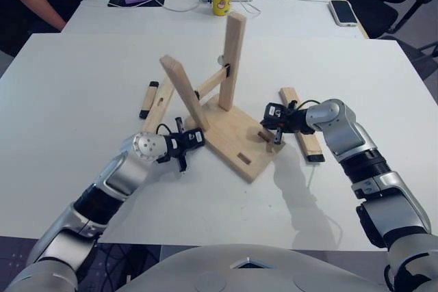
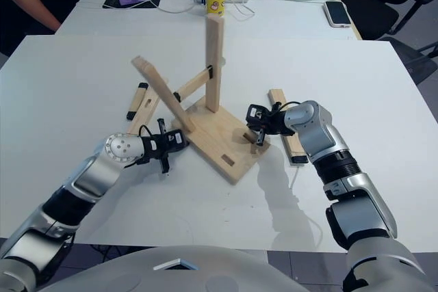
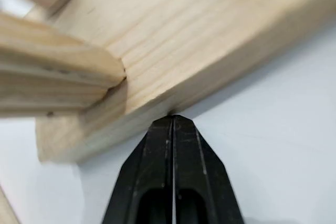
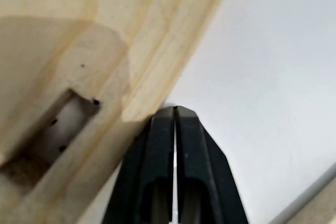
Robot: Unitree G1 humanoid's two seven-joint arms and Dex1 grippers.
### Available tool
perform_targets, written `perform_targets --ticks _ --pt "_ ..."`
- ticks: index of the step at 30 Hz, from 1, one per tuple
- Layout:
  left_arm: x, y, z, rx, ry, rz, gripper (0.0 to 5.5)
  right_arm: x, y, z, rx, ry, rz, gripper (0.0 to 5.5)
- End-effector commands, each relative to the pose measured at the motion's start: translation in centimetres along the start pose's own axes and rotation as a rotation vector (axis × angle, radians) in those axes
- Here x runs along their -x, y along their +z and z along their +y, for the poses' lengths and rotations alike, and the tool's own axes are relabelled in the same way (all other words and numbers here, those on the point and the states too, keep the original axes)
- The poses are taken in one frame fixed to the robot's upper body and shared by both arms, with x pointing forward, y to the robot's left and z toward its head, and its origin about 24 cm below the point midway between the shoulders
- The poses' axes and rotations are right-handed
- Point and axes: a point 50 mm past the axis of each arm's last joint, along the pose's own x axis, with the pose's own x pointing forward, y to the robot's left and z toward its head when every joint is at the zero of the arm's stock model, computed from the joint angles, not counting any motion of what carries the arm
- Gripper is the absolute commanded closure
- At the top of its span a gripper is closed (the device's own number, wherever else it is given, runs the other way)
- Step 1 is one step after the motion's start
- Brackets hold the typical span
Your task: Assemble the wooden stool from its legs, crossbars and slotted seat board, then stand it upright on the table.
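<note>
Two legs stand in the seat board (image 1: 236, 138), which lies flat on the table (image 1: 68, 100) with its long axis running far-left to near-right: one leg (image 1: 233, 59) upright, the other (image 1: 183, 94) leaning left.

By the left wrist view, the left gripper (image 3: 172, 121) is clenched, tips touching the board's edge beside the leaning leg.

By the right wrist view, the right gripper (image 4: 175, 111) is likewise closed against the board's edge near an open slot (image 4: 52, 129).

A white counter (image 1: 82, 87) is seen carrying the stool parts. The slotted seat board (image 1: 236, 138) is laid flat near the middle, set at an angle to the counter's edges. To the robot's left of the board, two loose wooden pieces (image 1: 148, 99) are laid side by side, the outer one capped black at both ends. On the board's right, a third loose piece (image 1: 309, 143) is laid, black-tipped at its near end.
</note>
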Motion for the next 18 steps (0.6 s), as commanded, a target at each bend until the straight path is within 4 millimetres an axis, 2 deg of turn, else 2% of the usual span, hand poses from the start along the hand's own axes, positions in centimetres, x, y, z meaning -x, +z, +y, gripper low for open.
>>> perform_targets --ticks 1,9,13,18 --pt "-1.2 -1.6 1.9 0.128 0.086 0.051 5.47 -1.5 0.0 2.5 -0.068 0.075 -0.036 5.5" --pt "-3.3 -1.3 2.4 0.244 0.058 -0.049 5.47 -2.9 0.9 3.2 -0.149 -0.038 -0.093 5.5" --pt "-4.2 -1.1 2.9 0.311 0.067 -0.104 5.47 -2.9 1.1 2.4 -0.156 -0.106 -0.106 5.5" --pt "-4.1 -0.6 3.3 0.346 0.085 -0.148 5.47 -3.2 1.4 1.5 -0.147 -0.155 -0.116 5.5"
